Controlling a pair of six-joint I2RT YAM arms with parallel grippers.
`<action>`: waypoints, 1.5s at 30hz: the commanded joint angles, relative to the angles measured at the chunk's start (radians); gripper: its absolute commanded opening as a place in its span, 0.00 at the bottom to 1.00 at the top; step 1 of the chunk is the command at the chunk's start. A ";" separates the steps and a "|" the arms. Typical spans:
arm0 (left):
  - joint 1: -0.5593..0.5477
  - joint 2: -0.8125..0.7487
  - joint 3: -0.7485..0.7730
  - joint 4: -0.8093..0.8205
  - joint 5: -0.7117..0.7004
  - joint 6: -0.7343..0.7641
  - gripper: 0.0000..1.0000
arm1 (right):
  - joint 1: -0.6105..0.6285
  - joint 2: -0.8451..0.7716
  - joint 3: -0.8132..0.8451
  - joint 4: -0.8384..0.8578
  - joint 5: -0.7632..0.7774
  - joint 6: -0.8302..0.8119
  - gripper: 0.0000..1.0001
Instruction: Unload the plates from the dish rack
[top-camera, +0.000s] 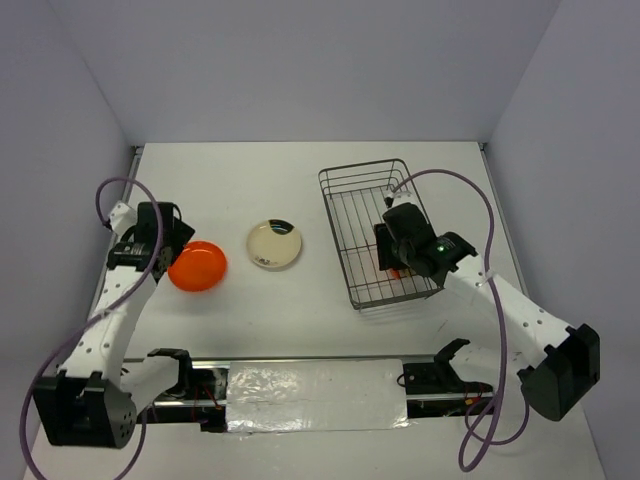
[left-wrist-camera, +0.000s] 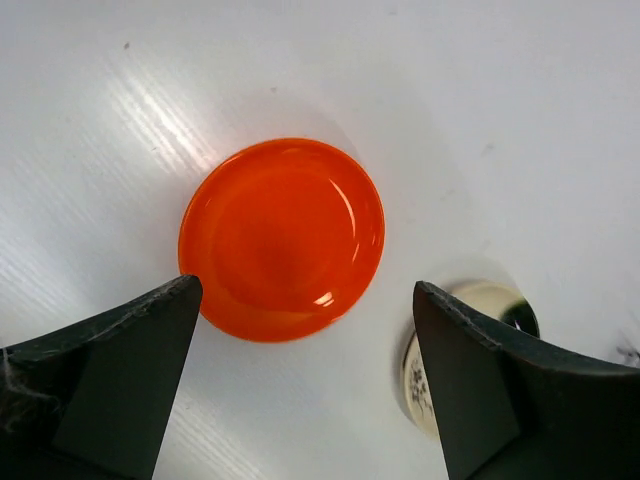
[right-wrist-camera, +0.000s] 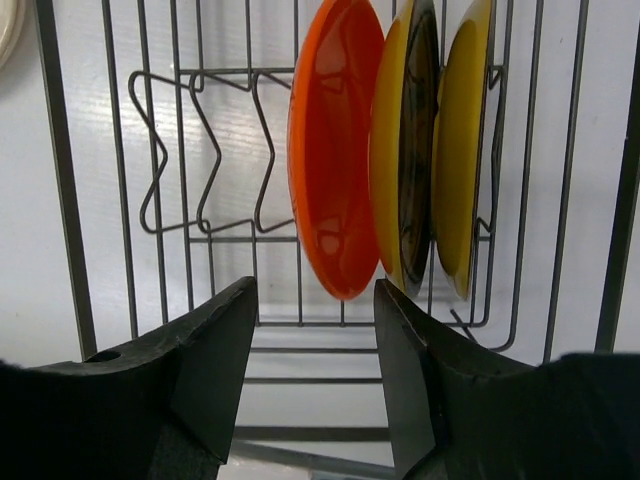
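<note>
Orange plate (left-wrist-camera: 282, 238) and cream plate (top-camera: 275, 244) on the table (top-camera: 300, 310); three in the rack (top-camera: 358, 225).
Both spread: left gripper (left-wrist-camera: 305, 290) over the orange plate, right gripper (right-wrist-camera: 315, 290) facing the racked orange plate (right-wrist-camera: 330, 150).

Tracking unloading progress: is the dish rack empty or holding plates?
Not empty: the right wrist view shows three standing on edge in the dish rack: an orange plate, a dark-patterned yellow plate and another yellow plate.
</note>
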 joint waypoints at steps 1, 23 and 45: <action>-0.018 -0.102 0.044 -0.003 0.072 0.141 1.00 | 0.011 0.051 0.071 0.064 0.052 -0.021 0.57; -0.055 -0.288 0.064 -0.065 0.367 0.452 0.99 | 0.008 0.205 0.178 0.131 0.069 -0.056 0.15; -0.055 -0.205 0.243 0.166 0.925 0.159 0.99 | 0.260 0.133 0.579 -0.008 -0.367 -0.364 0.00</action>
